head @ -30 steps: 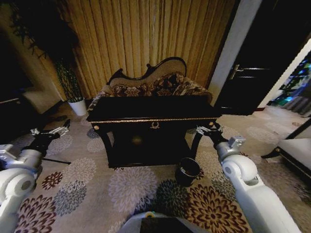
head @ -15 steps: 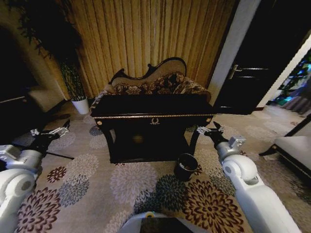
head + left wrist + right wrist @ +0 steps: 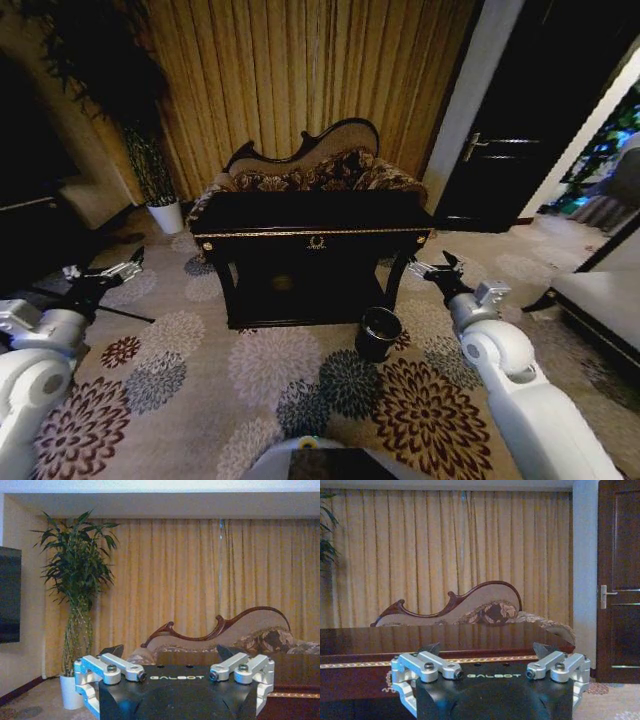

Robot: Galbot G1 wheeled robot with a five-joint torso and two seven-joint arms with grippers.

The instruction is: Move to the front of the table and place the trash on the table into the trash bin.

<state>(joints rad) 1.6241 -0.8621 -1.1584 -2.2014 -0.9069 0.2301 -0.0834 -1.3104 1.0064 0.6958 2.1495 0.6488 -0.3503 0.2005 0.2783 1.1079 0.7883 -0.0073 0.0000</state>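
The black table (image 3: 315, 232) with gold trim stands ahead in the middle of the head view, its dark glossy top also showing in the right wrist view (image 3: 445, 639). The trash is out of view; I can make out nothing on the tabletop. On the carpet by the table's front right leg stands the small dark trash bin (image 3: 378, 333). My left gripper (image 3: 105, 275) is held out low to the left of the table, open and holding nothing (image 3: 171, 652). My right gripper (image 3: 435, 268) hovers near the table's right front corner, above the bin, open too (image 3: 487, 649).
A curved-back patterned sofa (image 3: 310, 170) sits behind the table against the curtains. A white plant pot (image 3: 165, 215) stands at the back left. A dark door (image 3: 510, 150) and a low piece of furniture (image 3: 600, 300) are on the right. Floral carpet (image 3: 280, 370) lies between me and the table.
The whole head view has shifted: the table and bin now look slightly smaller and higher in the picture, so the camera has moved. Both arms hold the same pose.
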